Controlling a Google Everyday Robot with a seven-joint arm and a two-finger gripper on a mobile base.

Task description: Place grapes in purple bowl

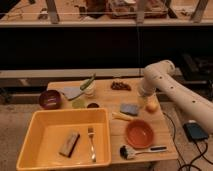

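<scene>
The grapes [120,85], a small flat bunch of dark berries, lie at the back of the wooden table [107,96]. At the table's left edge, far from the bunch, stands the purple bowl [50,99], with nothing in it. My white arm reaches in from the right and bends down. Its gripper [145,96] hangs just right of the grapes, above the round orange fruit [151,106]. It is open and holds nothing.
A big yellow tub [37,131] at the front left holds a sponge and a fork. An orange bowl [138,133], a brush [135,150], a blue-grey sponge [129,108] and a cup with a green item [89,86] also stand on the table.
</scene>
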